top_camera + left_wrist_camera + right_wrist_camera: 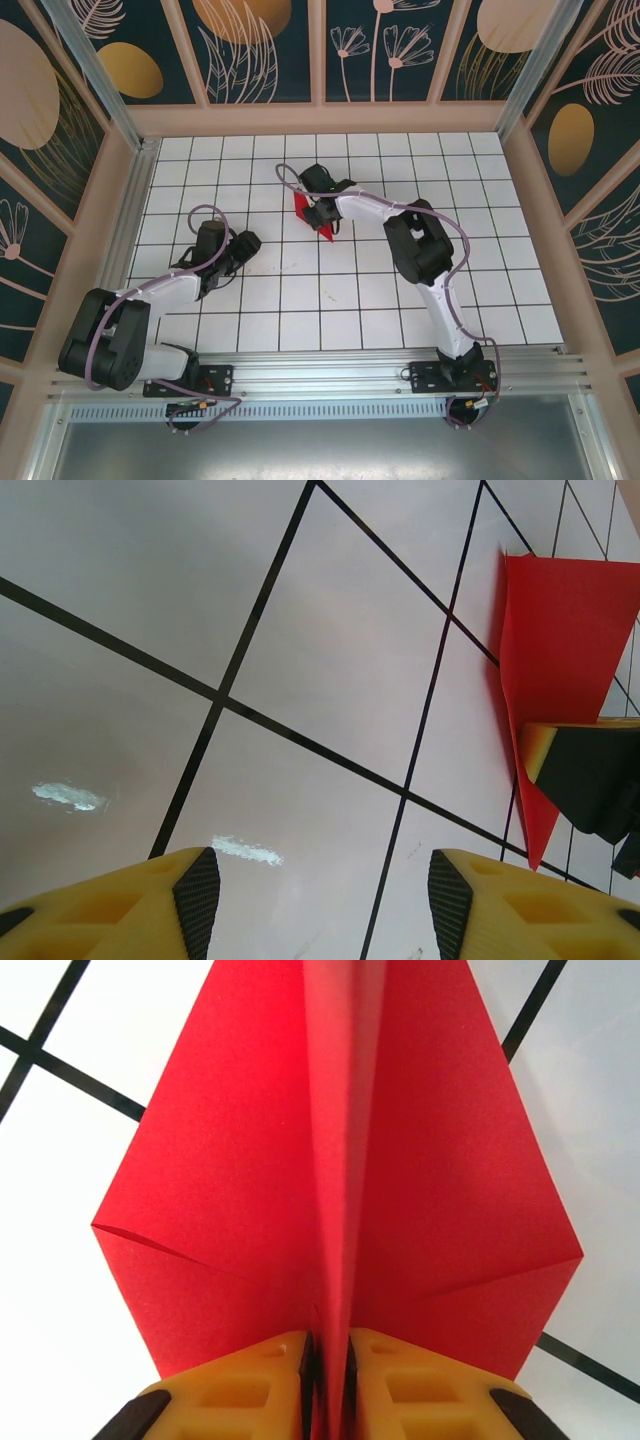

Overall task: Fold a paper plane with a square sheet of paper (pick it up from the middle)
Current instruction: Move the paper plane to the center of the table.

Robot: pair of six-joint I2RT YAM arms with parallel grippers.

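Paper plane near tabletop centre, my right claw pinched tight on its middle ridge. Left claw wide, empty, just left. Thin, light, creases easily, so grip the spine, not the wings.

Left claw agape above white tiles, red paper rightward.

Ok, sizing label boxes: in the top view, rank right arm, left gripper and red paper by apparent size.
Largest: right arm
Then: left gripper
Smallest: red paper, partly hidden by the right gripper
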